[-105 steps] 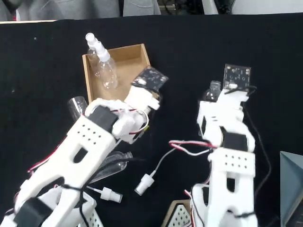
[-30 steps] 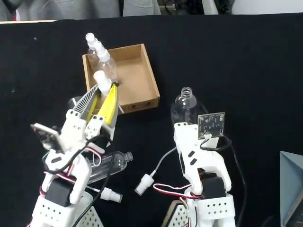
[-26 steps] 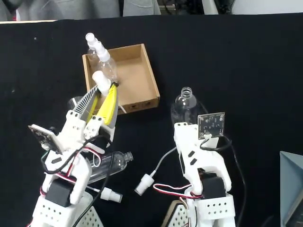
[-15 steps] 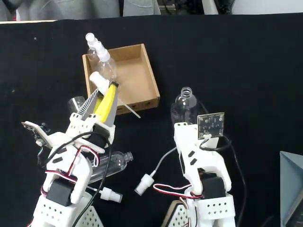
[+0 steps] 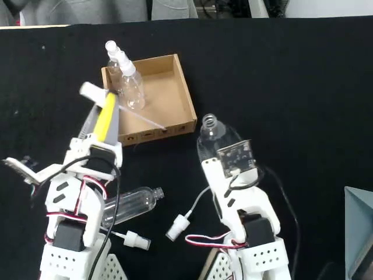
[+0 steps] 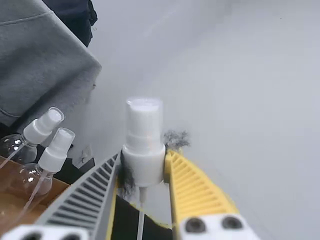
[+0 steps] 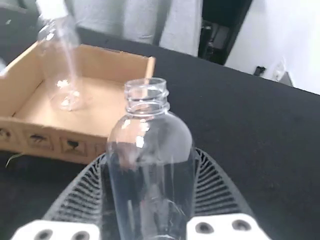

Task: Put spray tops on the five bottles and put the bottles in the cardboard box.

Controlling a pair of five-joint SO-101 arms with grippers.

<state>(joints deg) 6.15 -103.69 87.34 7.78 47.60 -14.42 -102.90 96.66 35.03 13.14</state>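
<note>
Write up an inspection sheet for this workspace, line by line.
Surface: black table.
Job's things: cardboard box holding two topped bottles; uncapped bottle lying by the left arm; two loose spray tops on the table.
Clutter: grey object at the table's edge, cannot tell what.
Grippers: left gripper shut on a spray top; right gripper shut on an open bottle.
Cables: red and white wires on the arms.
Surroundings: grey fabric behind the table.
</note>
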